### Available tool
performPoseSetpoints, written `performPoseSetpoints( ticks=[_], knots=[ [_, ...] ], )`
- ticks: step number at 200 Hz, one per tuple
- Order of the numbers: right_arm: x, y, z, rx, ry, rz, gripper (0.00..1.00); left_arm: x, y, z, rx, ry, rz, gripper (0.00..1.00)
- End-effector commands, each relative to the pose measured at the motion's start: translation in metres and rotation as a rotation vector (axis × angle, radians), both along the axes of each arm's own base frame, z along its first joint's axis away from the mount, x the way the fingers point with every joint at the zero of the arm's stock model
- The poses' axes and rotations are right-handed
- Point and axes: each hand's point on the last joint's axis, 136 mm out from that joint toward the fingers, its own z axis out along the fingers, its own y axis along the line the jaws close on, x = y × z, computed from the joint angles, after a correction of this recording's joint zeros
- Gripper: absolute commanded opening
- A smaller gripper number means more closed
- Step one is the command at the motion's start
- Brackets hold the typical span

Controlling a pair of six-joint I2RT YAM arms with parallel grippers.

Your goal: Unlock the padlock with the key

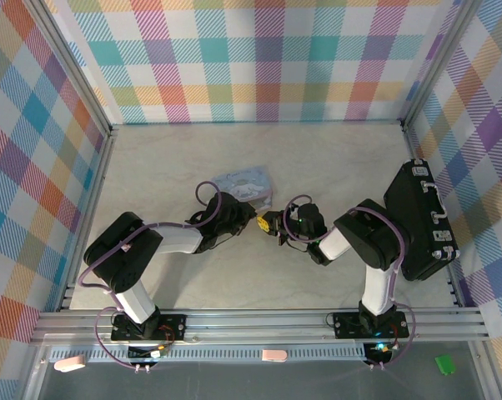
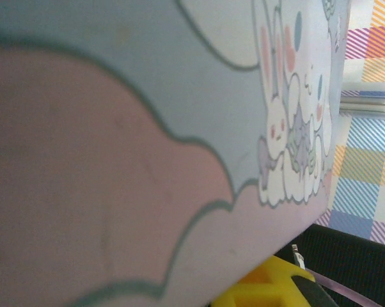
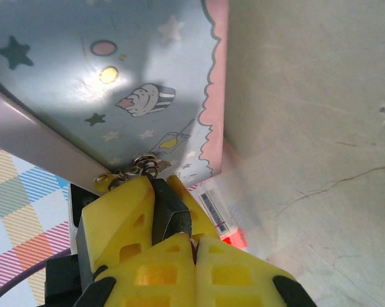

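- Right gripper (image 3: 196,248): its two yellow fingers are pressed flat together, with no gap between the tips.
- I cannot tell whether the key sits between them; nothing that thin can be made out there.
- The tips end right against the lower end of the padlock (image 3: 170,211).
- Left gripper (image 1: 253,220): it meets the right one tip to tip just in front of the tin (image 1: 244,183).
- In the right wrist view, another pair of yellow fingers, apparently the left's, stands either side of the padlock and is clamped on it.
- Padlock: a small dark block, tilted, wedged between those fingers.
- Its silvery shackle (image 3: 148,167) hooks into small loops at the tin's edge.
- Tin: pale blue with a pink scalloped border, printed with stars and a cupcake. The left wrist view shows cartoon rabbits on it from very close.
- Table (image 1: 176,158): pale and marbled. The tin sits near its middle, and both arms reach inward to it.
- Black case (image 1: 422,221): it is by the right wall, well apart from the tin.
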Motion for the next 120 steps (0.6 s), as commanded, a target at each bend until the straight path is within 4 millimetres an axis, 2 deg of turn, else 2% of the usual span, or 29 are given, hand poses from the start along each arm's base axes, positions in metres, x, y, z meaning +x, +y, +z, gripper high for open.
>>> performPoseSetpoints(
  ticks=[1, 45, 72, 102, 120],
  knots=[
    [0.002, 0.026, 0.053, 0.091, -0.146, 0.067, 0.00, -0.045, -0.068, 0.040, -0.168, -0.016, -0.304, 0.00],
    [0.003, 0.024, 0.045, 0.089, -0.133, 0.054, 0.00, -0.045, -0.070, 0.047, -0.178, -0.029, -0.314, 0.00],
    [0.008, 0.025, 0.052, 0.119, -0.159, 0.050, 0.00, -0.046, -0.069, 0.047, -0.176, -0.029, -0.309, 0.00],
    [0.004, 0.012, 0.038, 0.042, -0.148, 0.058, 0.25, -0.043, -0.061, 0.041, -0.150, -0.011, -0.281, 0.00],
    [-0.001, -0.001, 0.014, -0.092, -0.143, 0.099, 0.38, -0.040, -0.049, 0.030, -0.109, 0.030, -0.240, 0.00]
  ],
)
